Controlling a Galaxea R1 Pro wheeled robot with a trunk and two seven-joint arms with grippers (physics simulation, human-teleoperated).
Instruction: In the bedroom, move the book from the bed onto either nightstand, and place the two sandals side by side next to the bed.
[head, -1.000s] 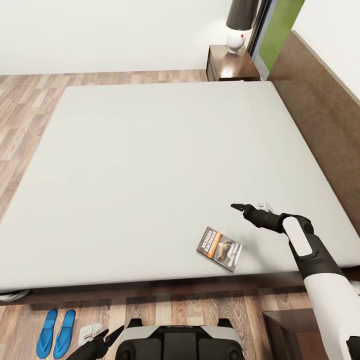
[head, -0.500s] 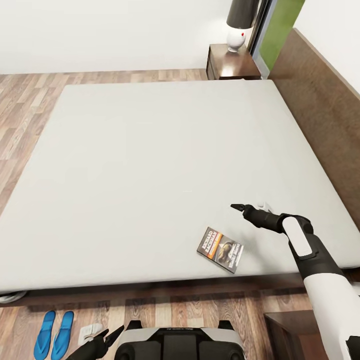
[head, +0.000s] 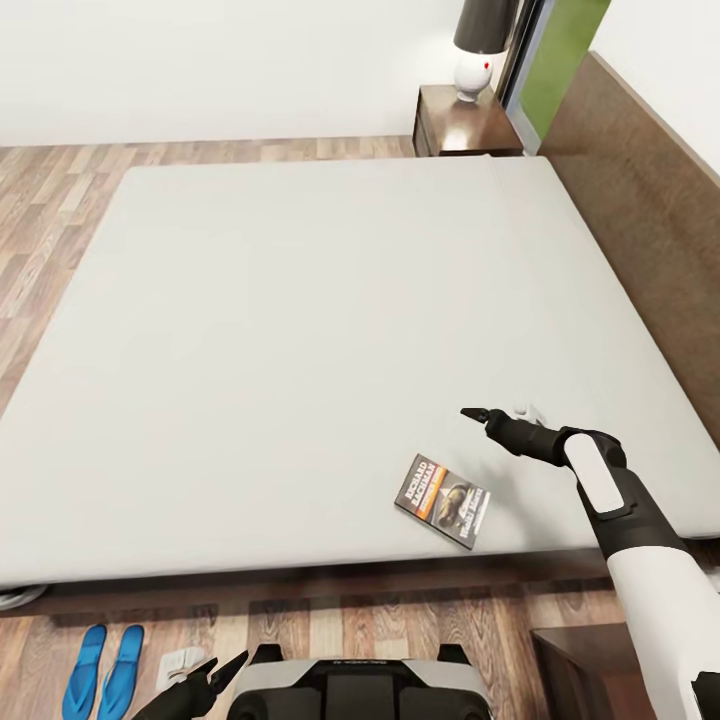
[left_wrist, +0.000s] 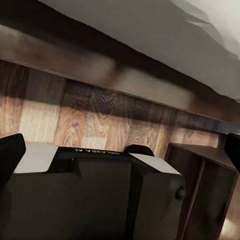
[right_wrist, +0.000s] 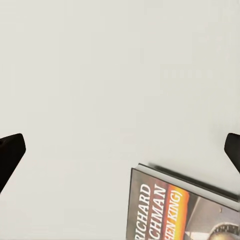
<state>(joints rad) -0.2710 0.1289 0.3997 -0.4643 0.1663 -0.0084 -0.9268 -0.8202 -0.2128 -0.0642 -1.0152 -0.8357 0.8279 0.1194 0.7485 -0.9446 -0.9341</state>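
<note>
1. The large low bed (head: 300, 330), with a plain light-grey mattress and a dark brown wood frame and headboard, takes up most of the head view.
2. The small thin paperback book (head: 443, 500), dark-covered with white lettering and an orange band, lies flat on the mattress at lower right of centre, near the bed's front edge.
3. The right claw (head: 478, 413) hovers over the mattress just above and right of the book, not touching it; the right wrist view shows its dark fingertips (right_wrist: 10, 150) spread wide, empty.
4. The left claw (head: 215, 675) sits at the bottom edge, left of centre, over the wood-plank floor (head: 330, 620), its two fingers parted and empty.
5. Two flat bright blue flip-flop sandals (head: 103, 668) lie side by side on the floor at lower left, next to the bed.
6. A low dark brown wooden nightstand (head: 462, 128) stands at upper right beside the headboard, carrying a white-based lamp (head: 477, 68).
</note>
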